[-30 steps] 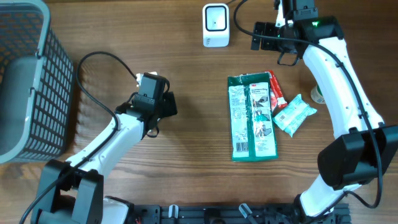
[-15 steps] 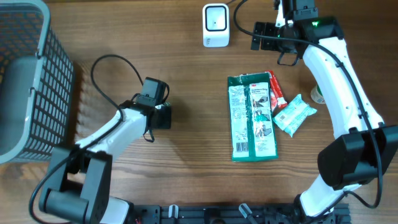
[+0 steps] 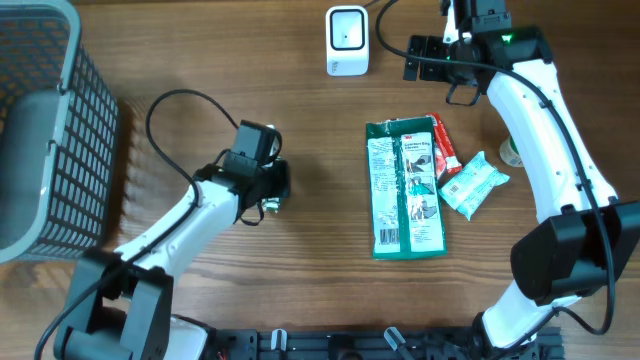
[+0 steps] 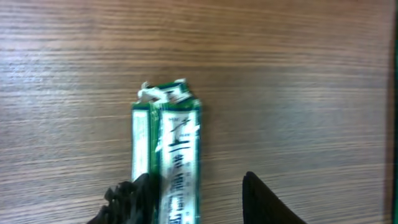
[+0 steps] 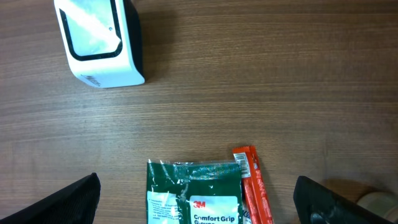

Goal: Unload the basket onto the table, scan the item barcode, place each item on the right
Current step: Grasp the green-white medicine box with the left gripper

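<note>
The left gripper [image 4: 198,186] sets half-narrowed jaws around a slim green packet [image 4: 177,149] lying flat on the wooden table [image 4: 298,74] — one finger at its edge, the other clear of it — while the right gripper [image 5: 199,199] hangs wide and empty near the white scanner [image 5: 99,43].

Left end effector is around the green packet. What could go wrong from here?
1. The narrow green packet sits off-centre in the left end effector, against one finger with a gap at the other; closing may twist it.
2. No barcode shows on its visible face, so the white box-shaped scanner may see the wrong side.
</note>
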